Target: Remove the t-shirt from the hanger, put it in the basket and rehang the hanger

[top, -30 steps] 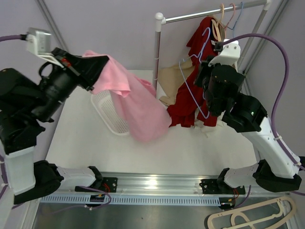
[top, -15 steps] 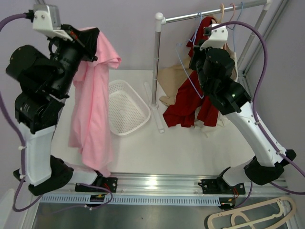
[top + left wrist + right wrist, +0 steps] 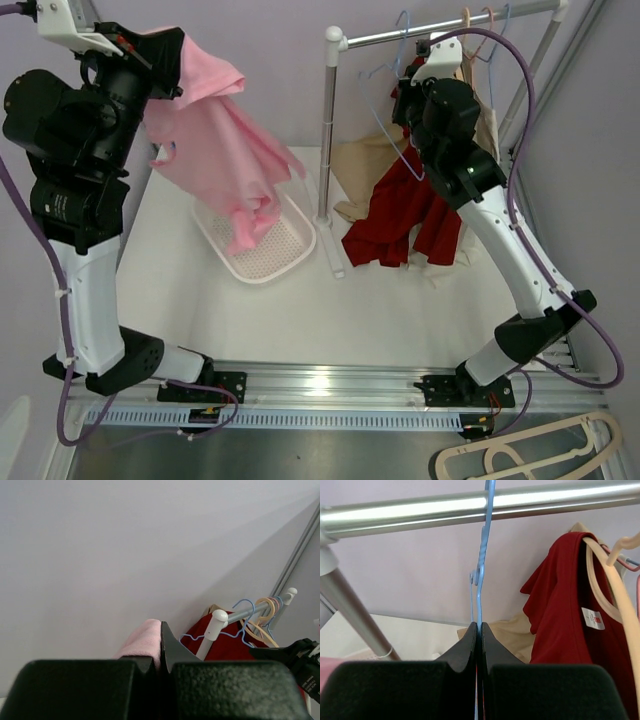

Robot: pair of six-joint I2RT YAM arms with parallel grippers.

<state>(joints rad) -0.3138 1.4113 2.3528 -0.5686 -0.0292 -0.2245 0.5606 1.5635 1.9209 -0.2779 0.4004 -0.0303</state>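
Pink t-shirt (image 3: pixel 215 150) swung up to upper left, now dangling over basket (image 3: pixel 290 245), pinched in left gripper (image 3: pixel 170 55) jaws; right gripper (image 3: pixel 479 630) jaws clamped on bare blue hanger (image 3: pixel 481 555), raised to rail (image 3: pixel 420 510) upper right; removal looks done

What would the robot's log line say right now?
left tool: shut on pink t-shirt, hanging over basket | right tool: shut on blue hanger at rail

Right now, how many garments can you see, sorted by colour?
Pink t-shirt: 1
Red garment: 1
Tan garment: 1
Total: 3
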